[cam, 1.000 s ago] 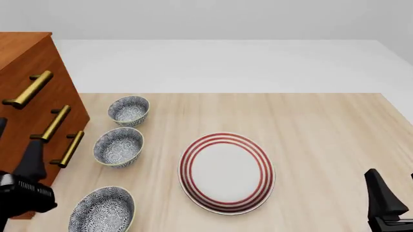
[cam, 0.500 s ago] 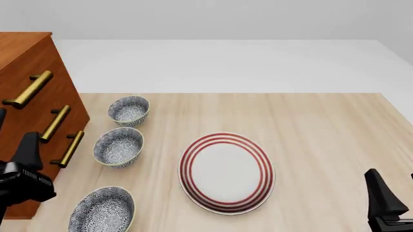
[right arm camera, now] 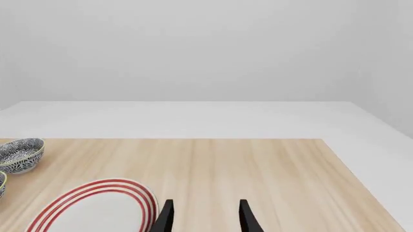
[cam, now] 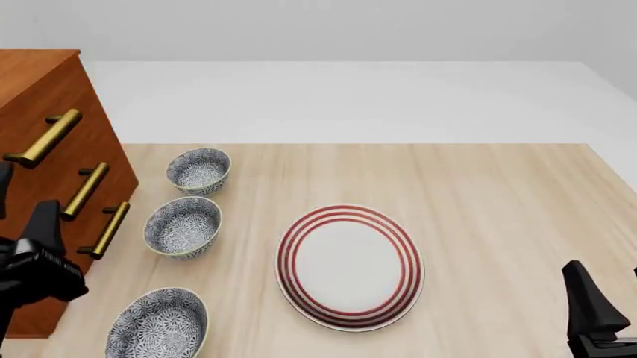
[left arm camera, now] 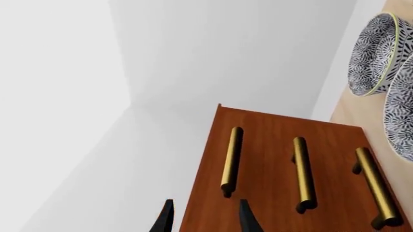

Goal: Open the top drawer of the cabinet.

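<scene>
Where bowls point(cam: 184, 224) flank cabinet point(cam: 45, 156), plate point(cam: 350, 266) beyond

table point(cam: 497, 194): light wood | cabinet point(cam: 40, 149) | three bowls point(cam: 183, 225) | plate point(cam: 350, 266)

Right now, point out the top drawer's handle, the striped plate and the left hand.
top drawer's handle point(cam: 45, 139), front view, middle of the brass bar
striped plate point(cam: 350, 266), front view, white centre
left hand point(left arm camera: 203, 217), left wrist view, between the fingertips
</scene>
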Robot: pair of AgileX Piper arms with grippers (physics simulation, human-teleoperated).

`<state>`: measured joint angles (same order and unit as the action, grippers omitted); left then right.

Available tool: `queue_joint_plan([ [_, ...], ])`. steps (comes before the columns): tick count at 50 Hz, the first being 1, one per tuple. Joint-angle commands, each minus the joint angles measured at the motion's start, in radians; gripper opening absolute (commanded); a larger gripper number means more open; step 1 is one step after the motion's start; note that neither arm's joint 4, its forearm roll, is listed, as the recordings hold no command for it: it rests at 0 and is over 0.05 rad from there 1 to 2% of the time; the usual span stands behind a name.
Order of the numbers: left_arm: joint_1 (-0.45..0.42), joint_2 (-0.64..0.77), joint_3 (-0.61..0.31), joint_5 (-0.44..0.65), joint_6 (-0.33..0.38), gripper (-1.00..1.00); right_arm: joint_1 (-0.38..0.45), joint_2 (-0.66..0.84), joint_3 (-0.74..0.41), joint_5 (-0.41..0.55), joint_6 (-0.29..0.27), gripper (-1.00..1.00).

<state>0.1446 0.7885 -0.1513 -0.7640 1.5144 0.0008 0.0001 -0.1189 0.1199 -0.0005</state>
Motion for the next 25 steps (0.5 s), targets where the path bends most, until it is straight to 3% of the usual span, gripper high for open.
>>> queue_joint_plan([
  [1,0.009,0.036,-0.017,-0.006,0.008,1.00,0.000,0.000,0.000,0.000,0.000,1.00],
  [25,0.024,0.090,-0.072,0.019,0.036,1.00,0.000,0.000,0.000,0.000,0.000,1.00],
])
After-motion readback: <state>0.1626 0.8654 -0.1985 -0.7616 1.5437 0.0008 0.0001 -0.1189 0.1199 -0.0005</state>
